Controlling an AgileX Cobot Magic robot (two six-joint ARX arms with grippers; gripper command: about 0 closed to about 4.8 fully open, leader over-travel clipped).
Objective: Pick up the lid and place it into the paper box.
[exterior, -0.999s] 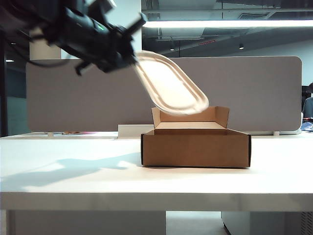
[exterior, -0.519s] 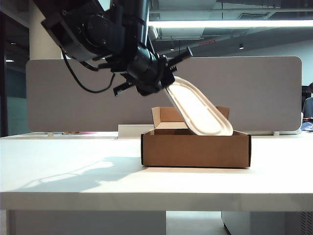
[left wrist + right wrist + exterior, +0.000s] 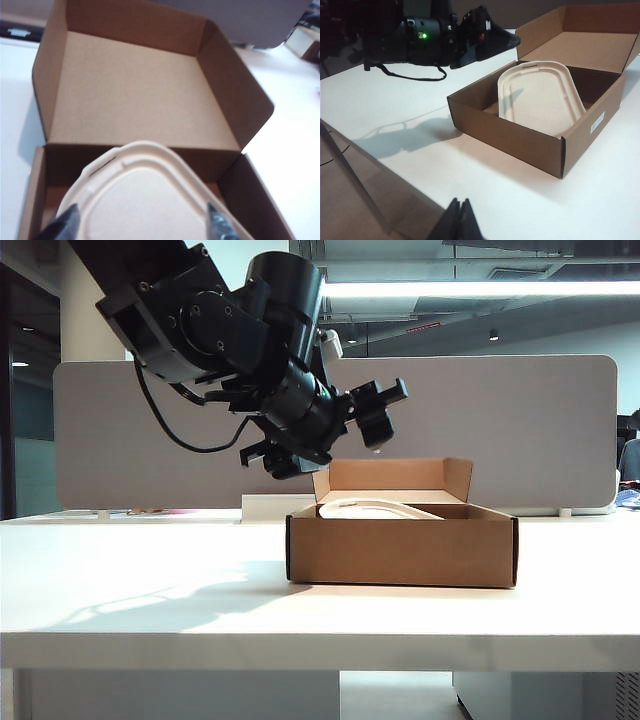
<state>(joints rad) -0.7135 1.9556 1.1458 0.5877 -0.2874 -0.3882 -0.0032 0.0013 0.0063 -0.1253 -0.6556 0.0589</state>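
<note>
A white tabletop is spread out below the left hand, and a soft shadow is cast on it lower down and off to one side of the hand. Behind the hand, a pale grey partition screen with rounded corners is set along the tabletop's far edge. A long white block is laid at the screen's foot. Above the hand, a long strip light is mounted under a dark ceiling crossed by ducts. A pale pillar is seen farther off, beyond the screen.
</note>
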